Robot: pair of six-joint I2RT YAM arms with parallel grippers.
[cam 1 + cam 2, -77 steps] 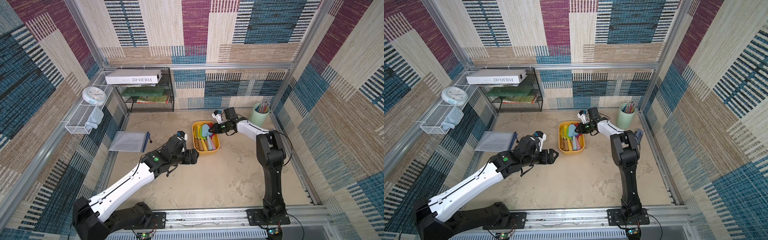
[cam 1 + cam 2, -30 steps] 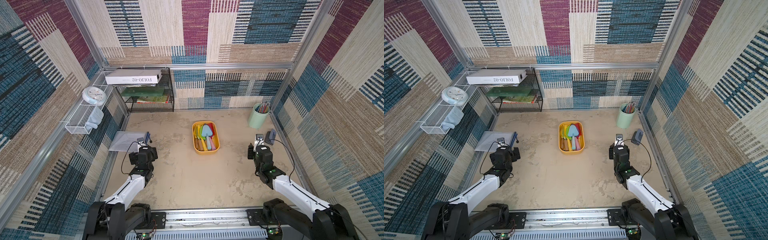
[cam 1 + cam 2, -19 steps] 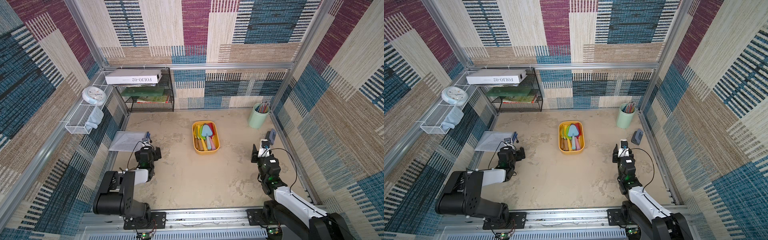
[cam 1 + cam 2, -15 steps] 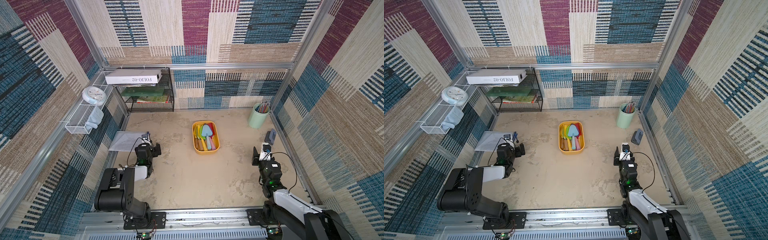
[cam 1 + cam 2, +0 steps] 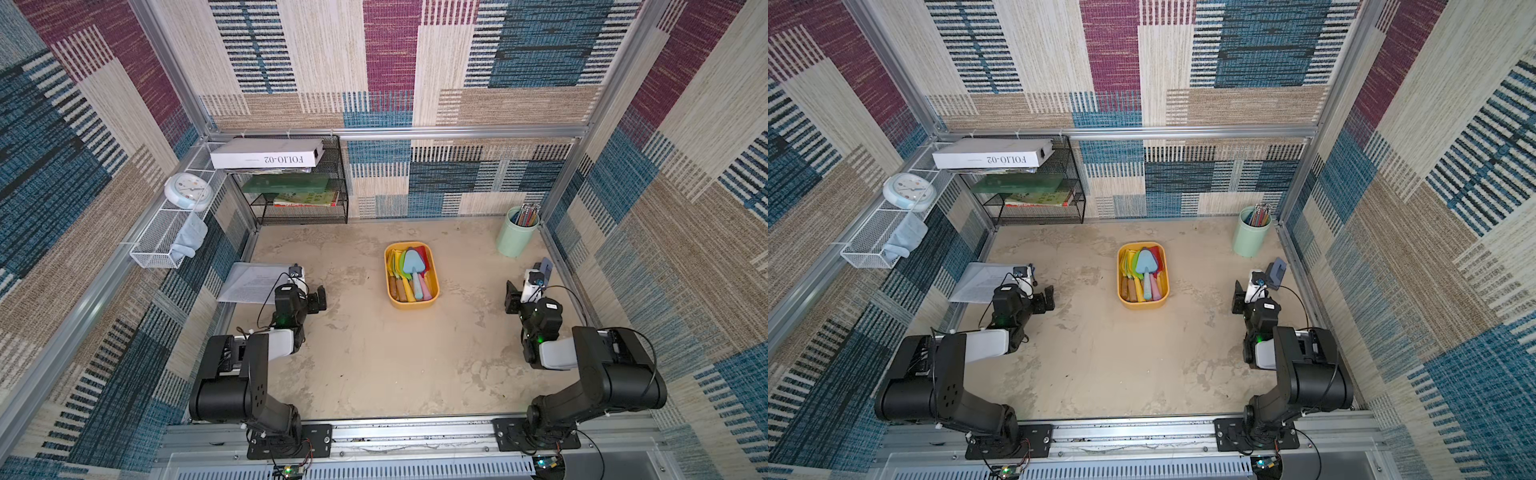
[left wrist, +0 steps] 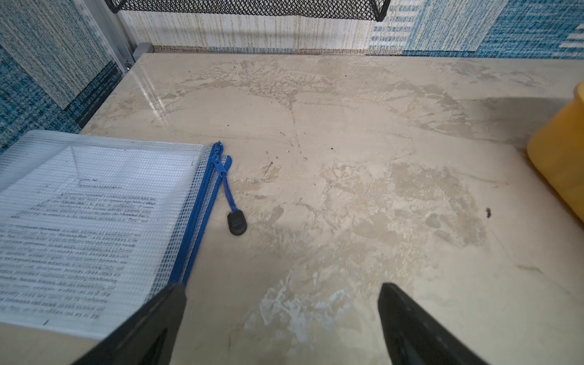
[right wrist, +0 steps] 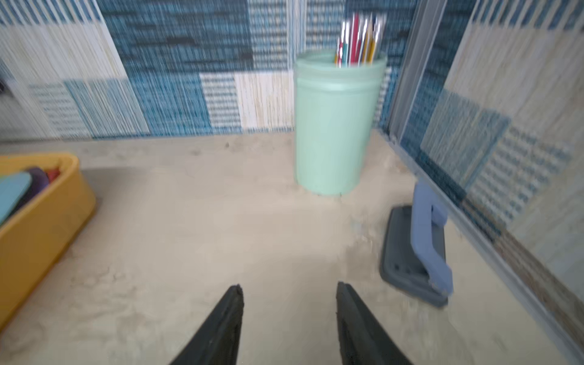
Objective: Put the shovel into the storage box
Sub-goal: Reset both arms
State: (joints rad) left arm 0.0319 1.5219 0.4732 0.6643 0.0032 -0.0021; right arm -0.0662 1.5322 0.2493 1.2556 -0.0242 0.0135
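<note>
- The shovel is found lying in the storage box, uppermost in the pile. Its pale blue, rounded-triangular blade is turned toward the back wall, and its blue handle is laid along the box's length.
- The box is seen as a shallow yellow-orange tub with rounded corners. It is set on the table between the two arms and well apart from both.
- The other tools in the box, in green, yellow, red and pink, are partly covered by the shovel, so their full shapes cannot be made out.
- In each wrist view only one end of the box is caught, cut off at the frame edge. The right wrist view is also blurred.
- The left gripper is spread wide with nothing between its jaws, just beside a mesh zip pouch.
- The right gripper is parted and empty, near a mint pencil cup and a grey-blue hole punch.
- In both top views the hole punch is partly hidden behind the right wrist.
</note>
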